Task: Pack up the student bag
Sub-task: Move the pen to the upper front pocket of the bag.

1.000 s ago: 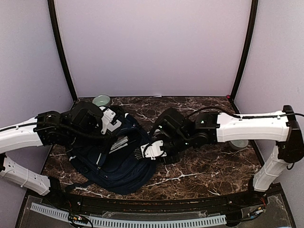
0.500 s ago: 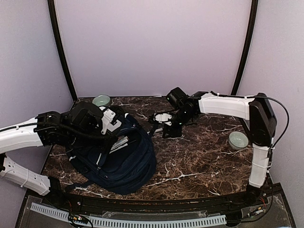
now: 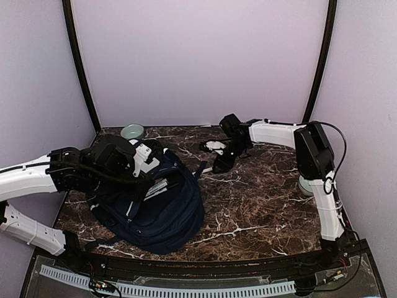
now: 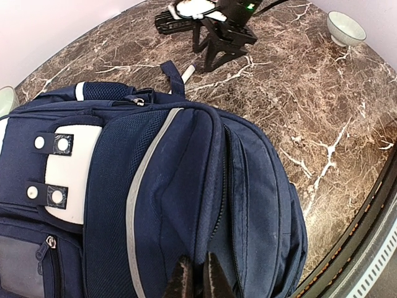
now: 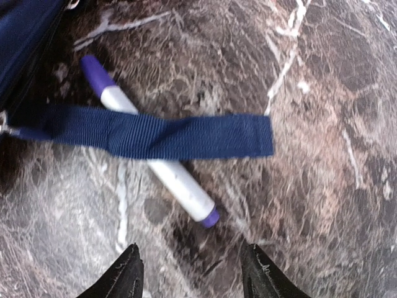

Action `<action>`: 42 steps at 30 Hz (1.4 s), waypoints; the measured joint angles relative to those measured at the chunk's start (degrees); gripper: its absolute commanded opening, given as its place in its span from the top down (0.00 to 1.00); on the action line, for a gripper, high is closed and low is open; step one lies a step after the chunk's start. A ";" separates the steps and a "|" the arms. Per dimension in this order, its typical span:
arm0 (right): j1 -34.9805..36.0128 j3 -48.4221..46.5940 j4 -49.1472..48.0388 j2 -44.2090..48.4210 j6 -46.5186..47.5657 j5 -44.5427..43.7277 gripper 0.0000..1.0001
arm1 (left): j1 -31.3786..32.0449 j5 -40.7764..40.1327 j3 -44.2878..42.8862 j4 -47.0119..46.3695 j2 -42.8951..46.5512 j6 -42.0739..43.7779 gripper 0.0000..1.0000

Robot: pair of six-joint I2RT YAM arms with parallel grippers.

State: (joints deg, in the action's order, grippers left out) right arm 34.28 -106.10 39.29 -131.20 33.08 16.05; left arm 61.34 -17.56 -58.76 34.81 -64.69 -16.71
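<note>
Looking down, we see the student bag (image 3: 155,205) lying on the left of the dark brown, white-veined marble worktop (image 3: 260,205), with pale lilac walls (image 3: 198,62) around it. Our left claw (image 4: 197,278) is pressed together, pinching bag fabric beside a zip. Our right claw (image 5: 192,270) hangs spread above a white, purple-ended marker (image 5: 177,183) crossed by a navy strap (image 5: 186,135). We can read no writing on either.
</note>
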 measured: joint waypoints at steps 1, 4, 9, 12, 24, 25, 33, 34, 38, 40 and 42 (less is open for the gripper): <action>0.07 -1.27 0.00 -0.90 -0.17 0.20 0.45 | 0.00 0.02 0.11 -0.15 0.00 0.00 1.00; 0.20 -4.98 0.20 -3.54 -0.59 1.09 0.46 | 0.00 0.15 0.50 -0.52 0.00 -0.02 1.00; 0.20 -11.43 2.32 -8.59 -0.66 3.76 0.55 | 0.00 0.24 0.76 -0.66 0.00 -0.02 1.00; 0.20 -13.27 3.48 -10.12 -0.55 5.18 0.64 | 0.00 0.22 0.87 -0.70 0.04 -0.07 1.00; 0.20 -8.26 5.31 -7.34 3.17 5.70 0.90 | 0.00 0.22 1.66 -0.94 1.07 -0.48 1.00; 0.20 -6.21 5.05 -6.05 3.19 5.33 0.91 | 0.00 0.22 1.66 -0.94 1.07 -0.48 1.00; 0.22 12.70 4.85 6.75 3.02 0.50 0.91 | 0.00 0.20 1.66 -0.92 1.09 -0.46 1.00; 0.22 14.45 5.18 8.04 2.93 -0.09 0.91 | 0.00 0.20 1.68 -0.92 1.16 -0.46 1.00; 0.22 24.33 6.12 14.86 2.64 -2.64 0.91 | 0.00 0.07 2.03 -0.92 1.92 -0.46 1.00; 0.22 28.02 6.91 17.62 2.49 -3.78 0.90 | 0.00 -0.11 2.05 -0.92 2.12 -0.46 1.00; 0.22 30.23 7.52 19.32 2.32 -4.85 0.81 | 0.00 -0.24 2.14 -0.94 2.16 -0.44 1.00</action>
State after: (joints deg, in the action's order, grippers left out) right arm 34.50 -75.88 46.81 -111.87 35.40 11.20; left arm 61.34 -17.80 -56.62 33.87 -62.52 -17.15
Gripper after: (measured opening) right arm 0.100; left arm 0.037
